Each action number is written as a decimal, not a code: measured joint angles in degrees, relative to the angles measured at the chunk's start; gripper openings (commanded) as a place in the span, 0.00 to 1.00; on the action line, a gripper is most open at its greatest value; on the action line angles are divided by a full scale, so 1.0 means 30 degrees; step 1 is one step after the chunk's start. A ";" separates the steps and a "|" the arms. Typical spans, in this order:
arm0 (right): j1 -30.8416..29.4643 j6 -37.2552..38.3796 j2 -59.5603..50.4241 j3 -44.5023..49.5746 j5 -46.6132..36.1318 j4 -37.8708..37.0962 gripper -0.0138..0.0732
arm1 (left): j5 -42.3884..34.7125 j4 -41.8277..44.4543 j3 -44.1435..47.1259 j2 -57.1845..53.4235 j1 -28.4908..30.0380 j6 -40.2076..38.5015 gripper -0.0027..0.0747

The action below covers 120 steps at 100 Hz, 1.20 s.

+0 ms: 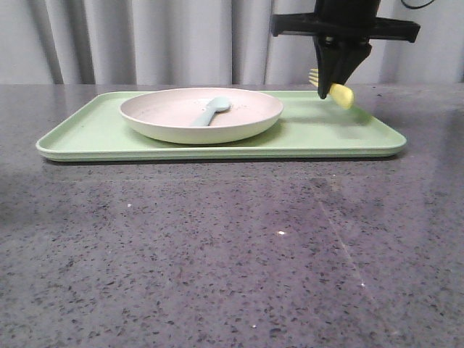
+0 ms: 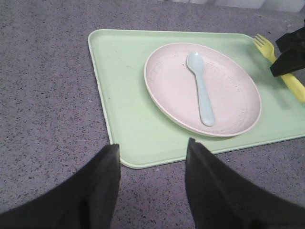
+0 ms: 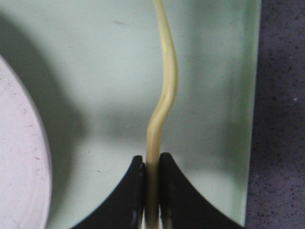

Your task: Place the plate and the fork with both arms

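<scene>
The pale pinkish-cream plate [image 1: 201, 114] sits on the light-green tray [image 1: 348, 138], left of its middle, with a pale blue spoon [image 1: 212, 110] lying in it. My right gripper [image 1: 335, 85] is shut on the yellow fork [image 1: 341, 94] and holds it above the tray's right part, beside the plate. In the right wrist view the fork [image 3: 164, 90] runs on edge out of the shut gripper [image 3: 152, 162], with the plate's rim [image 3: 24, 157] at one side. My left gripper [image 2: 151, 149] is open and empty over the table by a tray corner; the plate [image 2: 228, 100] and fork [image 2: 267, 46] show beyond it.
The tray [image 2: 124, 86] lies on a dark speckled stone table [image 1: 232, 254]. A grey curtain [image 1: 145, 36] hangs behind. The right arm's black fingers [image 2: 288, 62] show at the left wrist view's edge over the fork.
</scene>
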 measured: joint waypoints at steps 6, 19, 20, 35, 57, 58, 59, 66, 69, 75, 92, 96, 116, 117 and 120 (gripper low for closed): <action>0.0053 -0.0071 0.0047 0.0000 0.0000 0.0000 0.20 | 0.0000 0.0000 0.0000 0.0000 0.0000 0.0000 0.44; 0.0083 -0.0277 0.0047 0.0000 0.0000 0.0000 0.48 | 0.0000 0.0000 0.0000 0.0000 0.0000 0.0000 0.44; 0.0083 -0.0277 0.0047 0.0000 0.0000 0.0000 0.49 | 0.0000 0.0000 0.0000 0.0000 0.0000 0.0000 0.44; 0.0083 -0.0357 0.0047 0.0000 0.0000 -0.0033 0.57 | 0.0000 0.0000 0.0000 0.0000 0.0000 0.0000 0.44; 0.0083 -0.0357 0.0047 0.0000 0.0000 -0.0033 0.57 | 0.0000 0.0000 0.0000 0.0000 0.0000 0.0000 0.44; 0.0083 -0.0357 0.0047 0.0000 0.0000 -0.0033 0.57 | 0.0000 0.0000 0.0000 0.0000 0.0000 0.0000 0.44; 0.0083 -0.0357 0.0047 0.0000 0.0000 -0.0033 0.57 | 0.0000 0.0000 0.0000 0.0000 0.0000 0.0000 0.44; 0.0083 -0.0387 -0.0120 0.0000 0.0000 -0.0073 0.57 | 0.0000 0.0000 0.0000 0.0000 0.0000 0.0000 0.44; 0.0083 -0.0387 -0.0214 0.0000 0.0000 -0.0105 0.57 | 0.0000 0.0034 0.0000 0.0000 0.0000 0.0000 0.44; 0.0083 -0.0387 -0.0568 0.0000 0.0000 -0.0105 0.57 | 0.0000 0.0170 0.0000 0.0000 0.0000 0.0000 0.44; 0.0083 -0.0436 -0.1731 0.0000 0.0000 -0.0105 0.57 | -0.0118 0.0530 0.0000 0.0000 0.0000 0.0000 0.44; 0.0083 -0.0436 -0.2059 0.0000 0.0000 -0.0105 0.57 | -0.0257 0.0523 0.0000 0.0000 0.0000 0.0000 0.44; 0.0173 -0.0472 -0.3718 0.0000 0.0031 -0.0105 0.57 | -0.0481 0.0733 0.0039 0.0000 0.0000 0.0000 0.44; 0.0187 -0.0472 -0.3846 0.0000 0.0031 -0.0105 0.57 | -0.0481 0.0733 0.0039 0.0000 0.0000 0.0000 0.44; 0.0217 -0.0505 -0.4101 0.0000 0.0031 -0.0105 0.57 | -0.0481 0.0733 0.0039 0.0000 0.0000 0.0000 0.44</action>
